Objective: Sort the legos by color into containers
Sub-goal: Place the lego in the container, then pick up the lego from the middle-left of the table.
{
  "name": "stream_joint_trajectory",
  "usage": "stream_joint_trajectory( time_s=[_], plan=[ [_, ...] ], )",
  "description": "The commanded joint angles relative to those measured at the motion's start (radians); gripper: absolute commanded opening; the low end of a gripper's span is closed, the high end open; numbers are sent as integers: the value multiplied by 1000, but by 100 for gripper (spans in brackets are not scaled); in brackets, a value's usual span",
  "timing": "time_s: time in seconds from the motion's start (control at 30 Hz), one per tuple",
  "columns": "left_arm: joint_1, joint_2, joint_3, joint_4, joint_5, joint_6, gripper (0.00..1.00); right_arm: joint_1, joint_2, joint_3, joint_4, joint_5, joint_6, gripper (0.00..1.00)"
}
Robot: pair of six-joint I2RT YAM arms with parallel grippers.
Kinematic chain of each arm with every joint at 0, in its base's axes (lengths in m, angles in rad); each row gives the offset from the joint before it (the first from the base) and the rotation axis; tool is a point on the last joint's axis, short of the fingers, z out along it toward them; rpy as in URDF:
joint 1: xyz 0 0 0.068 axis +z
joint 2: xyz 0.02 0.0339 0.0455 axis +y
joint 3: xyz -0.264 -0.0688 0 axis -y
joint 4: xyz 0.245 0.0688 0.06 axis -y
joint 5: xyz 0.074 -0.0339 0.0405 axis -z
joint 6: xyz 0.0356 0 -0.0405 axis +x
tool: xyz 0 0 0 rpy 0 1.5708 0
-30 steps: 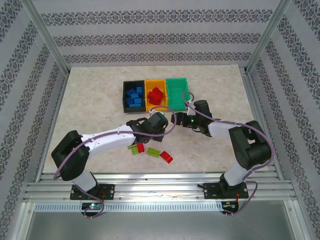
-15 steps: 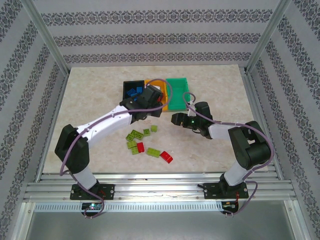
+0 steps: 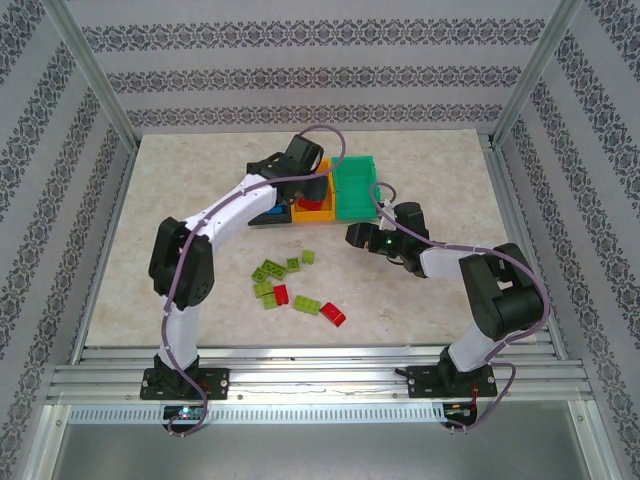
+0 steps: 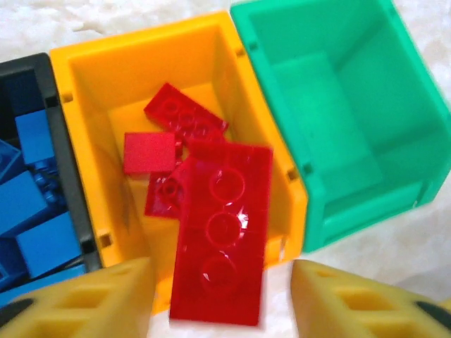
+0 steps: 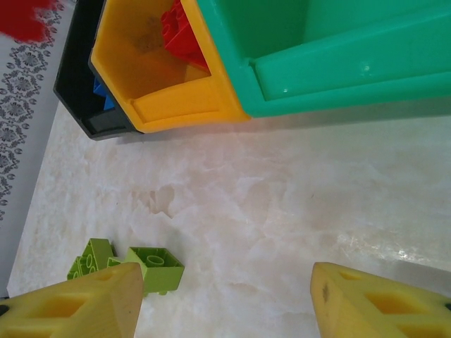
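Our left gripper (image 4: pixel 220 271) hangs over the near wall of the orange bin (image 4: pixel 134 67), jaws moderately wide. A red plate (image 4: pixel 222 232) sits between the fingers (image 4: pixel 99 296) with a gap on each side, so nothing grips it. It is blurred and overlaps the bin's rim. Deeper in that bin lie more red legos (image 4: pixel 184 120). At 9 o'clock of it, touching, stands the black bin (image 4: pixel 77 190) with blue legos (image 4: pixel 32 201). At 3 o'clock, also touching, is the green bin (image 4: pixel 338 84).

Our right gripper (image 5: pixel 222 282) hovers above the bare table (image 5: pixel 282 211), at 5 o'clock of the green bin in the top view. Its jaws are wide with nothing between them. Just beside its 7 o'clock finger in the wrist view lie two lime legos (image 5: pixel 155 267).

In the top view a loose cluster (image 3: pixel 268 272) lies at 6 o'clock of the bins, well apart from them. We see several lime bricks and two red bricks (image 3: pixel 334 315), one at the cluster's 4 o'clock end.
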Motion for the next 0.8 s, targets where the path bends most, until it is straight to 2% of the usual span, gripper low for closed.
stream_joint_trajectory(
  time_s=[0.0,0.07,0.13,0.27,0.5,0.67,0.77],
  plan=[
    [9,70,140,-149,-20,25,69,-8,-12,-5,23,-27,7,65],
    [9,75,148,-158,-4,19,72,-7,-17,-4,18,-26,3,65],
    [6,34,78,-103,16,7,72,-8,-21,-4,10,-23,-4,65],
    [-2,-109,-138,44,41,-25,72,-9,-17,-3,11,-21,-3,65],
    [-13,-320,-525,226,175,-112,72,-9,3,2,22,-26,3,65],
    [-49,-376,-660,239,217,-115,70,-8,7,3,21,-26,1,65],
    [-83,-383,-686,196,198,-94,70,-9,8,5,20,-20,0,65]
  ],
)
